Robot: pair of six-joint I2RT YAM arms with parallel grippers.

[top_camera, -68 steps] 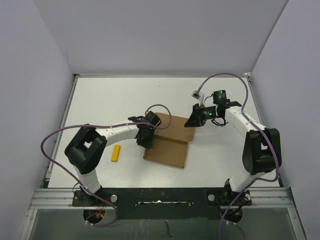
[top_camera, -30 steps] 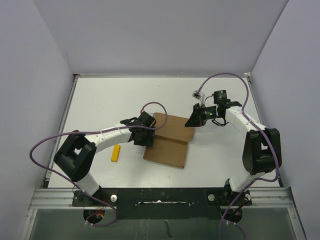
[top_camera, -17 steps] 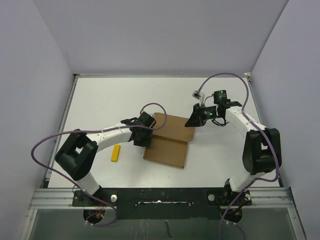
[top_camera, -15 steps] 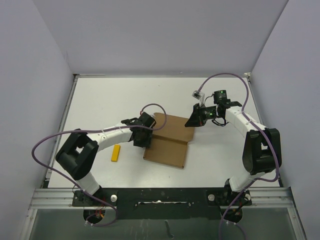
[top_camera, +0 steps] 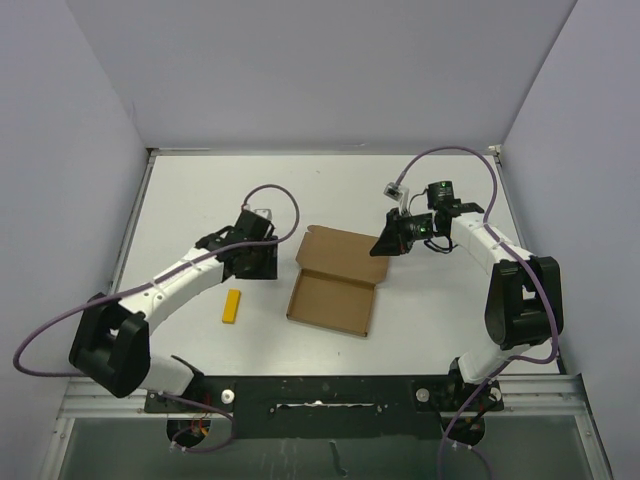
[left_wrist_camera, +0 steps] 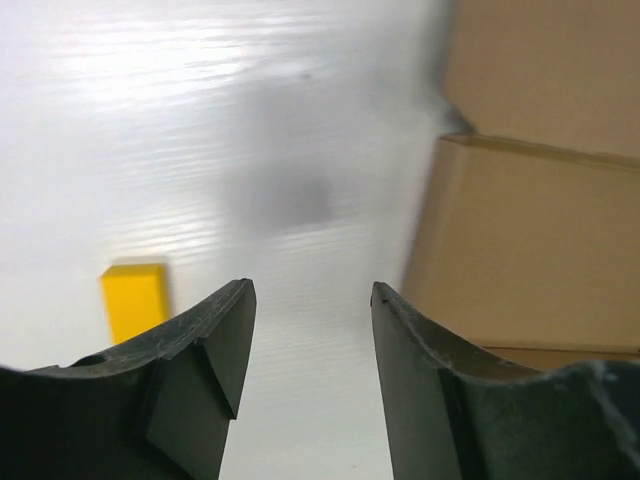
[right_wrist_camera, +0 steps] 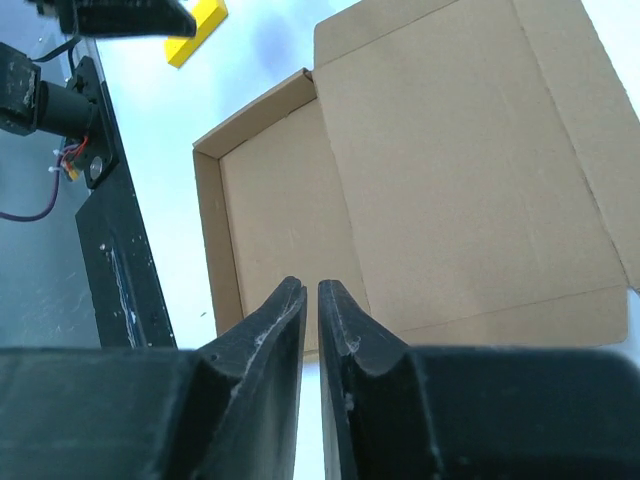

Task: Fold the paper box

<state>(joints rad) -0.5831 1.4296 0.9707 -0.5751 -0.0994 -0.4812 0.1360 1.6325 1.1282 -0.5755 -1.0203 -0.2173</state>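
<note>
L gripper (left_wrist_camera: pixel 310 300) open, empty, just left of paper box (top_camera: pixel 335 285); yellow bar (top_camera: pixel 232 306) nearby. R gripper (right_wrist_camera: pixel 310 290) nearly closed at box's far-right edge, not pinching cardboard.

On the white bench (top_camera: pixel 200 200) lies an open brown paper box (top_camera: pixel 335 285); a yellow bar (top_camera: pixel 232 306) lies near its left side.
</note>
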